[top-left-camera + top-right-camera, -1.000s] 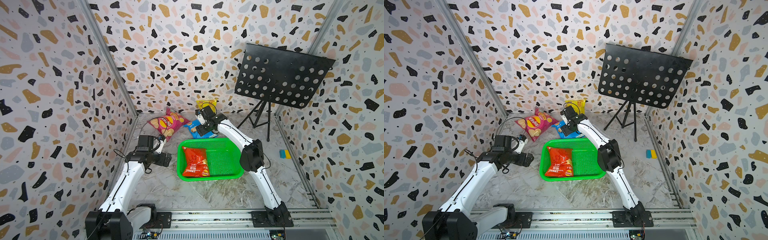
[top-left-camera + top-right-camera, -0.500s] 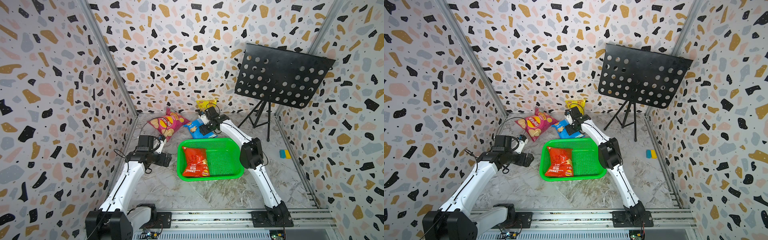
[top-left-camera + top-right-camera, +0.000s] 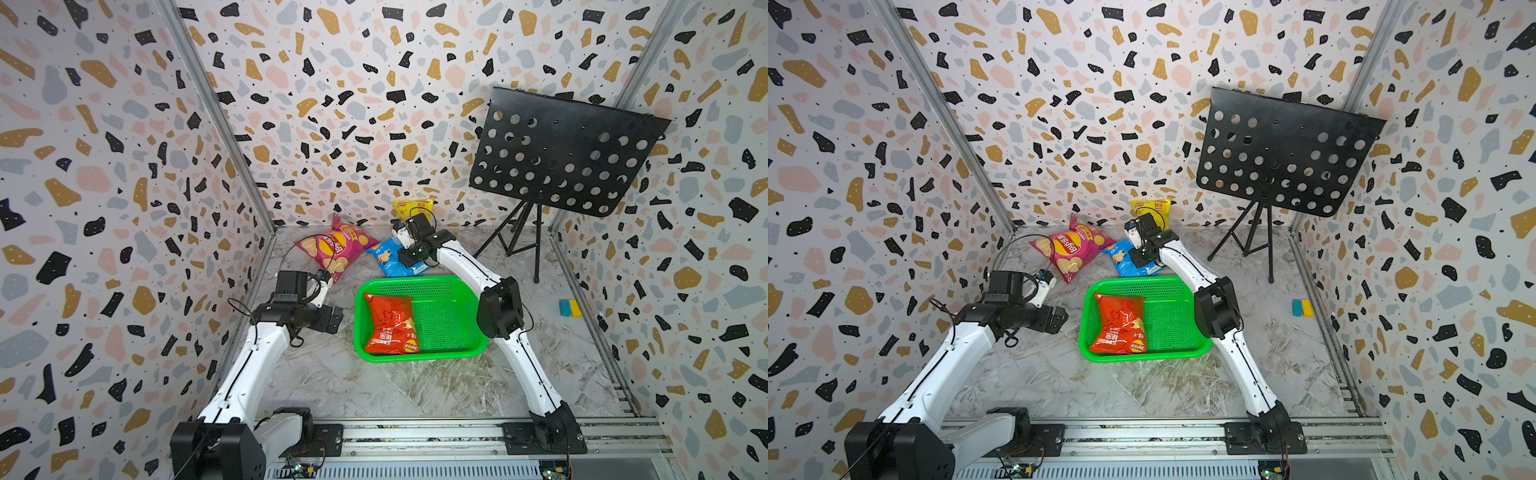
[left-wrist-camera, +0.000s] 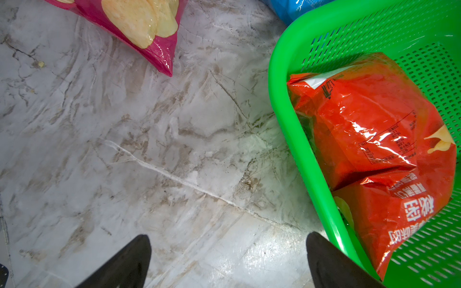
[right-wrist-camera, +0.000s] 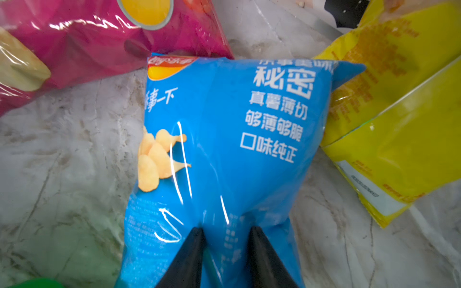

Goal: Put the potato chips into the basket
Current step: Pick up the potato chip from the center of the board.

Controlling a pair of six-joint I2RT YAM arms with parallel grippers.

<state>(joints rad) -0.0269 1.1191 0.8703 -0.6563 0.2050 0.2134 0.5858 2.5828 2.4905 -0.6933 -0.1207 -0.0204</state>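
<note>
The right gripper (image 5: 224, 228) pinches a fold of the blue bag (image 5: 224, 137) just beyond the basket (image 3: 449, 316) — ready, I'd say, to lift it in beside the red bag (image 3: 388, 324) — while the left gripper (image 4: 228, 235) hangs wide open.

The blue chip bag (image 5: 224, 149) is smooth, glossy plastic film with sharp white glints. The red chip bag (image 4: 369, 119) is the same shiny film, crinkled and creased. The magenta chip bag (image 3: 332, 249) and yellow chip bag (image 5: 399, 139) gleam likewise. The green basket (image 4: 284, 104) is smooth plastic with a shiny rim and perforated walls. The worktop (image 4: 149, 149) looks like veined marble with a dull sheen. The music stand (image 3: 565, 133) is matt black perforated metal.
</note>
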